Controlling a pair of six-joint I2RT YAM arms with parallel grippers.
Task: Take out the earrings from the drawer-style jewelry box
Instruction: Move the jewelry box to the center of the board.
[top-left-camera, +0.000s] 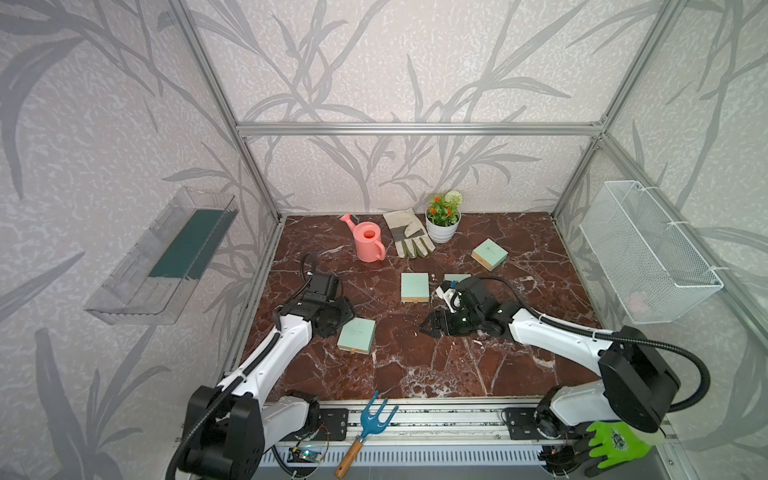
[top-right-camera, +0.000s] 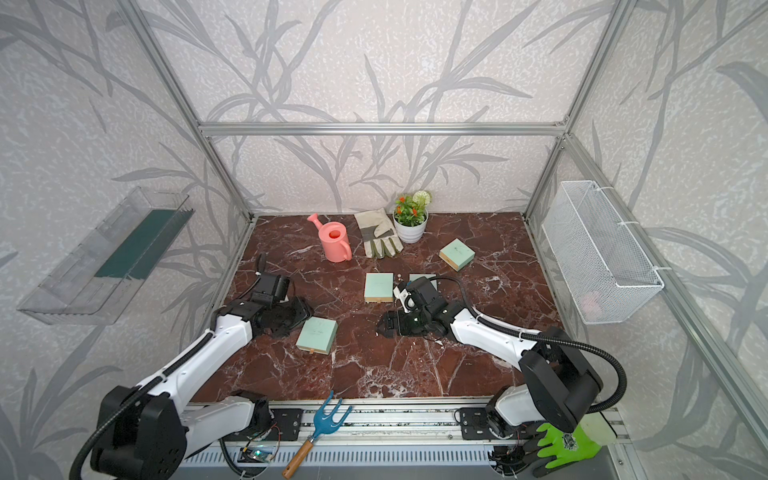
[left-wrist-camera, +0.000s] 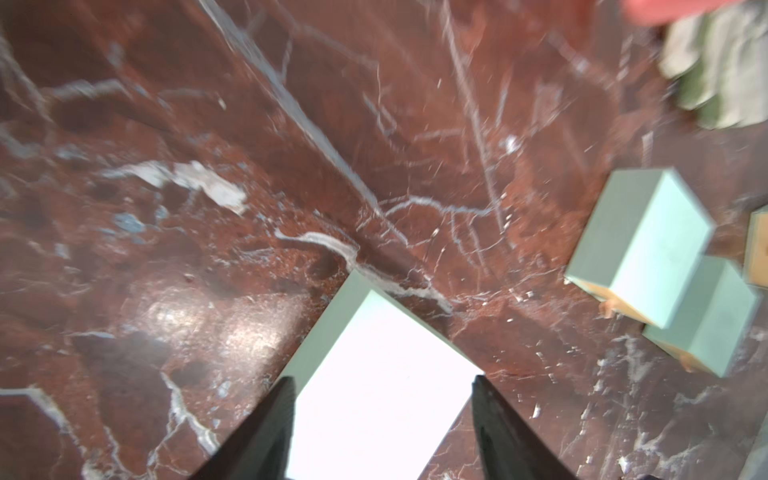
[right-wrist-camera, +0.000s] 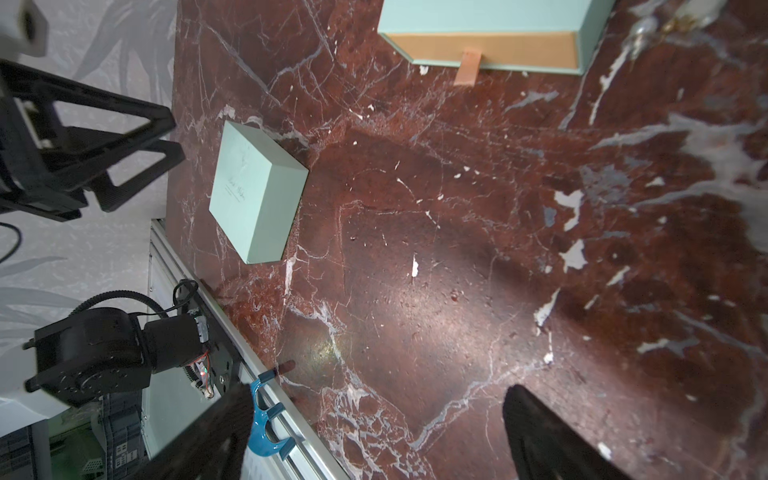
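Observation:
Several mint-green drawer-style jewelry boxes lie on the marble. The nearest box (top-left-camera: 356, 336) (top-right-camera: 316, 336) sits between the fingers of my left gripper (top-left-camera: 347, 316) (left-wrist-camera: 382, 379), whose jaws stand open on either side of it. Another box (top-left-camera: 414, 286) (right-wrist-camera: 490, 45) shows a tan drawer front with a pull tab. A tiny pale speck (top-left-camera: 432, 276) lies beside it, seemingly the earrings, seen as small shiny beads (right-wrist-camera: 642, 25) in the right wrist view. My right gripper (top-left-camera: 430, 326) (right-wrist-camera: 378, 392) hangs open over bare marble, holding nothing.
Two more mint boxes lie at the back right (top-left-camera: 489, 254) and half behind my right wrist (top-left-camera: 457, 277). A pink watering can (top-left-camera: 368, 241), a work glove (top-left-camera: 409, 239) and a potted plant (top-left-camera: 443, 220) line the back. A blue hand rake (top-left-camera: 365, 419) lies on the front rail.

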